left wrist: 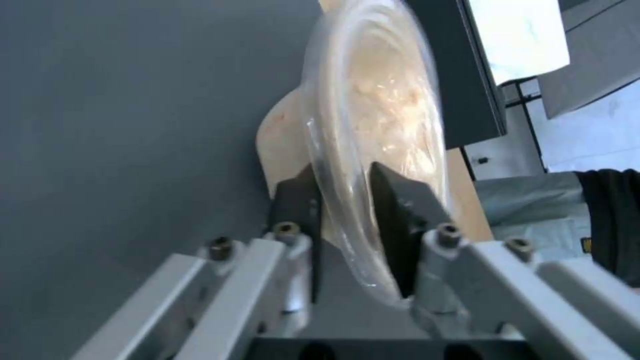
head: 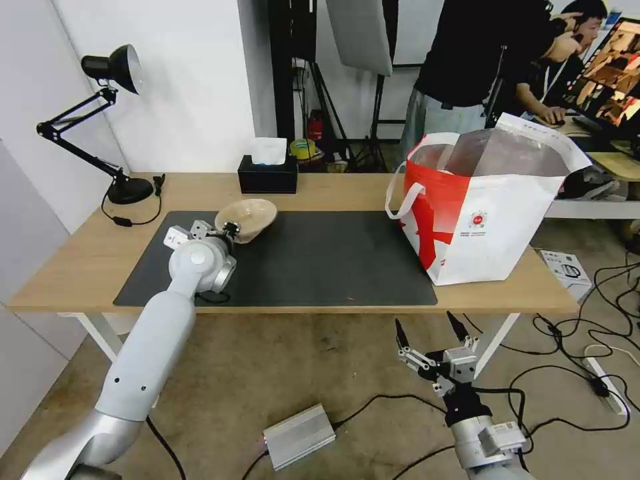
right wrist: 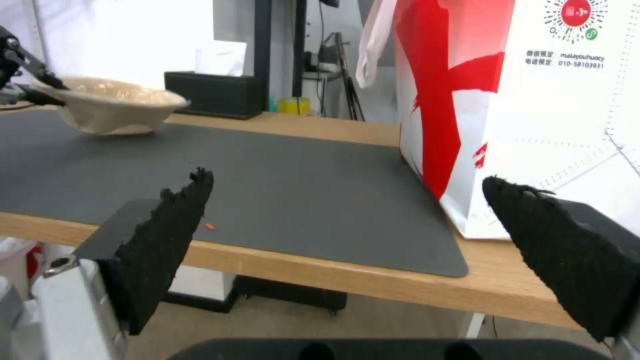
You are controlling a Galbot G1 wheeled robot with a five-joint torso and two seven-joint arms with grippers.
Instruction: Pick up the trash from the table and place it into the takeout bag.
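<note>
The beige paper-pulp bowl hangs tilted over the left part of the dark grey mat on the table. My left gripper is shut on its near rim. In the left wrist view the two black fingers pinch the film-covered rim of the bowl. The right wrist view has the bowl just above the mat. The takeout bag stands open at the table's right end. My right gripper is open and holds nothing, in front of the table's front edge, facing the bag.
A black tissue box sits at the table's back edge behind the bowl. A black desk lamp stands at the back left corner. Cables and a silver box lie on the floor. A person stands behind the bag.
</note>
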